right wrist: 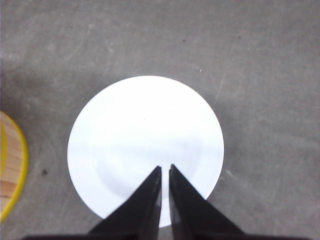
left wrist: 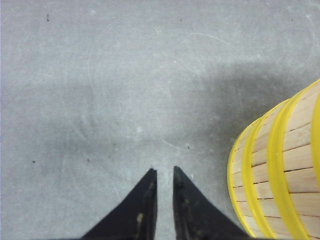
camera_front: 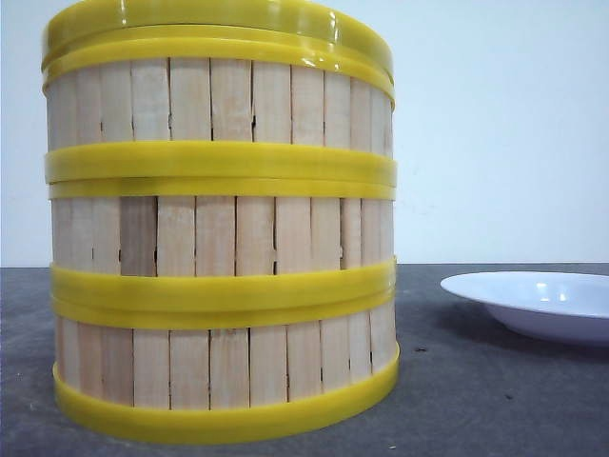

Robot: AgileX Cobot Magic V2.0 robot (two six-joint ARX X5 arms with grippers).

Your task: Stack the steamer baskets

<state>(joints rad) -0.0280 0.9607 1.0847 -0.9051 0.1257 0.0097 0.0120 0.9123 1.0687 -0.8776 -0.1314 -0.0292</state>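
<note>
Three steamer baskets (camera_front: 221, 238) stand stacked in one column right in front of the front camera, with pale slat walls and yellow rims. A further yellow rim (camera_front: 209, 19) caps the top. The same stack (left wrist: 290, 170) shows in the left wrist view, beside my left gripper (left wrist: 164, 171), which hangs over bare table, slightly open and holding nothing. My right gripper (right wrist: 165, 167) is also empty, above the white plate (right wrist: 145, 125). A yellow edge of the stack (right wrist: 12, 170) shows in the right wrist view. Neither gripper appears in the front view.
The white plate (camera_front: 542, 300) lies on the grey table (camera_front: 495, 400) to the right of the stack, apart from it. A pale wall stands behind the table.
</note>
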